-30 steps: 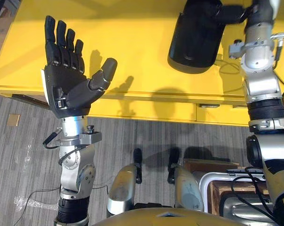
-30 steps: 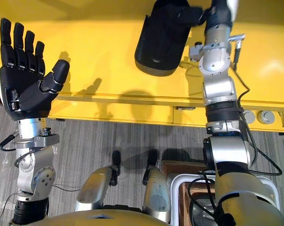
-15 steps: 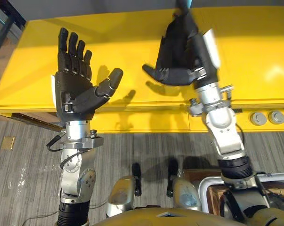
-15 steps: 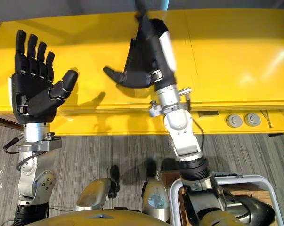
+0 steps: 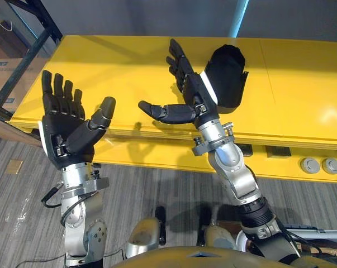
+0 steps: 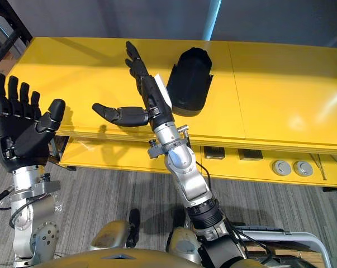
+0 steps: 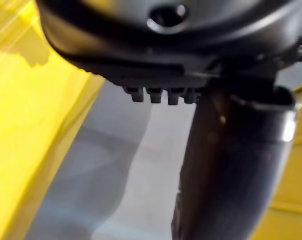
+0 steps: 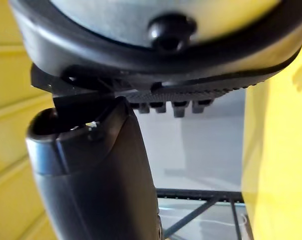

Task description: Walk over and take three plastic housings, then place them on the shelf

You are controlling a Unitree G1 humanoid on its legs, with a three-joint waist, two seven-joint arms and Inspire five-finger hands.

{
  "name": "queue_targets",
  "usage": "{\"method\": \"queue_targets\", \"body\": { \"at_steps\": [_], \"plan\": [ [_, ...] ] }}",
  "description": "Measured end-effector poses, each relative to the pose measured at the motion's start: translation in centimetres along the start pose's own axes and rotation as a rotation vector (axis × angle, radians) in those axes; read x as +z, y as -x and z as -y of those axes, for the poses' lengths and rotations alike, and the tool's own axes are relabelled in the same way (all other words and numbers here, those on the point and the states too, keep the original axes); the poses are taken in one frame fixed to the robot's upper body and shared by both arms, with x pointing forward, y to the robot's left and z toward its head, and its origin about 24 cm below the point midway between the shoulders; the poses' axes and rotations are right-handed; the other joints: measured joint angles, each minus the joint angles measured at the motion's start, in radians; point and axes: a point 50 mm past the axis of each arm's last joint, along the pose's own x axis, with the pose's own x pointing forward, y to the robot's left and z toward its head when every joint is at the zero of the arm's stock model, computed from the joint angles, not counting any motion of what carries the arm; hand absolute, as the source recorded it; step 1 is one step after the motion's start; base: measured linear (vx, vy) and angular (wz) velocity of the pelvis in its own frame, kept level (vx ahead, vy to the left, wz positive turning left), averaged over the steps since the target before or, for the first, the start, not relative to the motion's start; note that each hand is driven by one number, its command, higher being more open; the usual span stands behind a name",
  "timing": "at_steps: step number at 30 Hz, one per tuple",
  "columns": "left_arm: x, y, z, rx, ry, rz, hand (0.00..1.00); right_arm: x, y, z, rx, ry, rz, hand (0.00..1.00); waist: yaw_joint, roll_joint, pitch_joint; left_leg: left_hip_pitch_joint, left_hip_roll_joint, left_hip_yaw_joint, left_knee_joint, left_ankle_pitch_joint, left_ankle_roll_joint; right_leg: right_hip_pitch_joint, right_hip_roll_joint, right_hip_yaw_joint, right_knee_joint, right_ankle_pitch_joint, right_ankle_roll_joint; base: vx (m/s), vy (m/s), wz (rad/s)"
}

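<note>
Left eye view
- Yellow table (image 5: 118, 61): runs across the view from 9 to 3 o'clock, its front edge towards the robot.
- Black plastic housing (image 5: 227, 78): one piece, lying on the table top at about 1 o'clock from the view's centre. It is in neither hand.
- Right hand (image 5: 193, 97): raised over the table near the centre, fingers straight and spread, thumb stretched out towards 9 o'clock; it grips nothing. The housing sits just beside it at 2 o'clock; contact cannot be told.
- Left hand (image 5: 65, 139): at 9 o'clock, raised at the table's front edge, palm showing, fingers straight and pointing to 12 o'clock, thumb angled to 1 o'clock; empty.
- Dark metal frame (image 5: 37, 39): at 11 o'clock, beyond the table's corner.
- Two round fittings (image 5: 320, 165): at 4 o'clock, lying on the lower shelf under the table top.
- Grey floor (image 5: 157, 184): below the table edge, 6 o'clock.

Right eye view
- Same items: housing at 12 o'clock, right hand just beside it at 8 o'clock, left hand well apart at 9 o'clock.

Left wrist view
- Left hand (image 7: 231, 165): dark bulk and thumb, nothing held; yellow table past it.

Right wrist view
- Right hand (image 8: 95, 180): dark bulk and thumb, nothing held; yellow table and frame bars past it
</note>
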Motion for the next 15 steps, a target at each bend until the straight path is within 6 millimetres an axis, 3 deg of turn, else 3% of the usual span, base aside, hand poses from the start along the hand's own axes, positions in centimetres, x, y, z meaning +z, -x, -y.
{"method": "queue_targets", "body": {
  "at_steps": [6, 15],
  "plan": [
    [0.7, 0.1, 0.3, 0.024, 0.026, 0.043, 1.00, -1.9, 0.5, -0.9, -0.013, -0.020, -0.118, 1.00, 0.008, -0.001, -0.001, -0.002, -0.001, 0.001, -0.012, 0.003, 0.004, -0.008, -0.003, 0.001, 0.000, 0.001, 0.001, 0.00, 0.000, 0.00],
    [0.1, 1.1, 0.5, 0.041, 0.050, 0.002, 1.00, -4.3, 1.4, -1.4, -0.195, -0.051, -0.229, 1.00, 0.016, -0.001, -0.001, 0.002, -0.001, 0.018, -0.030, 0.007, 0.005, -0.023, -0.003, 0.017, 0.004, -0.001, 0.001, 0.00, 0.009, -0.05]
  ]
}}
